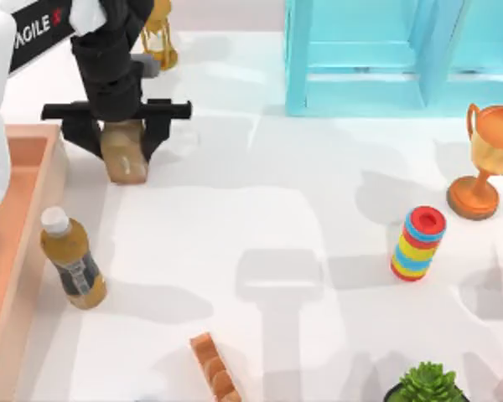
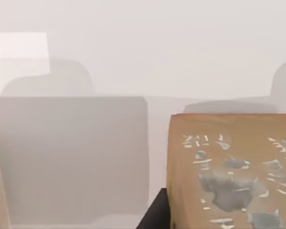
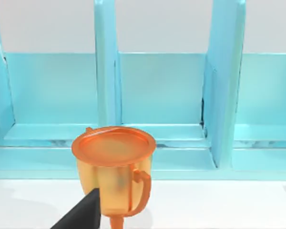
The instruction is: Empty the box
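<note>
bottle (image 1: pixel 73 262) right of box (image 1: pixel 17 243)

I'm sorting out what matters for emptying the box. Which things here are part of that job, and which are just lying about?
Part of the job:
box
left gripper, shut on the tan block
bottle, beside the box

Just lying about:
cabinet
trophy
ring stack
plant
hourglass
</note>
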Tool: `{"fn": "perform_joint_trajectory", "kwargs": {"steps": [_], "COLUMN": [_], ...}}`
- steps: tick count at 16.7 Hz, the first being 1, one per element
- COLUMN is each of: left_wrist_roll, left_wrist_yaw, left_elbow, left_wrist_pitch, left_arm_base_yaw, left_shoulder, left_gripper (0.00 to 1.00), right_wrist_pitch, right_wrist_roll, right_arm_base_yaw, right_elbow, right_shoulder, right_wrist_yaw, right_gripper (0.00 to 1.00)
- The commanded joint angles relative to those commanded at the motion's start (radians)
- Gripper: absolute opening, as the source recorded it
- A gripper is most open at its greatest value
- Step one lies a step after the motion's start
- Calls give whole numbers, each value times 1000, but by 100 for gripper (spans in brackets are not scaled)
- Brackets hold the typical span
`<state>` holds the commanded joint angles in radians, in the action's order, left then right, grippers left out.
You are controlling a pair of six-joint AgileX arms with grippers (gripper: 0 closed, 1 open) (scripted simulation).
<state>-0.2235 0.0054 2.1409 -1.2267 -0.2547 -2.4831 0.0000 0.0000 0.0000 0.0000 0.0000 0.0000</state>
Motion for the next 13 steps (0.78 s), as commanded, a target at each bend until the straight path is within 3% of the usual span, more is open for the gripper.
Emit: {"fn": "perform_joint_trajectory", "kwargs": {"steps": [5,13], "left_wrist_roll": [0,0], "left_wrist_yaw": [0,0], "left_elbow": [0,0], "left_wrist_pitch": [0,0], "left_arm_base_yaw": [0,0], "left_shoulder": [0,0], "left_gripper": [98,100], "right_wrist_pitch": [0,0], "right_wrist_roll": [0,0], "right_arm_base_yaw": [0,0], "right_elbow": [0,0], "right_shoulder": [0,0], "right_wrist_yaw": [0,0], "right_gripper": [100,100]}}
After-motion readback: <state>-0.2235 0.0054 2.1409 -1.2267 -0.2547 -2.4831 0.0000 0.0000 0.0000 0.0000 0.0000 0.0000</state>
